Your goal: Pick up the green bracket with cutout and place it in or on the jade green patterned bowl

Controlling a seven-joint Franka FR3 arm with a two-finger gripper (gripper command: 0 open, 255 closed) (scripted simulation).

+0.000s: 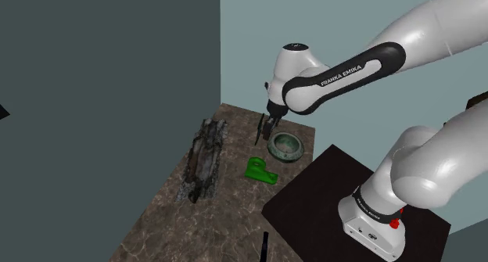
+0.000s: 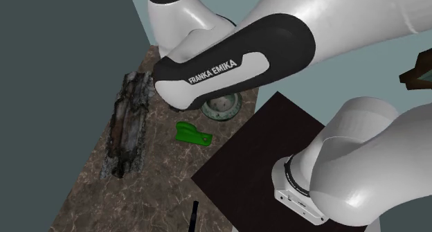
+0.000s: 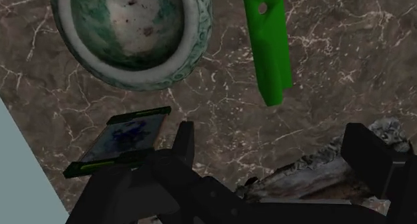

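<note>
Brown marbled counter [image 1: 235, 213] with a long rough bark-like slab [image 1: 205, 160], then the pale green patterned bowl [image 3: 195, 42], with the bright green flat bracket [image 3: 269, 49] lying on the counter just beside it. The black tool [image 3: 270, 132] hangs over the counter, its 2 fingers [image 3: 185, 146] spread wide, holding nothing. The bracket sits out ahead of that gap, long axis pointing away from the tool, so I'd guess closing across its narrow width works. The forearm hides the tool in the second exterior view. A small dark green-edged tile [image 3: 123, 141] is hard to identify.
</note>
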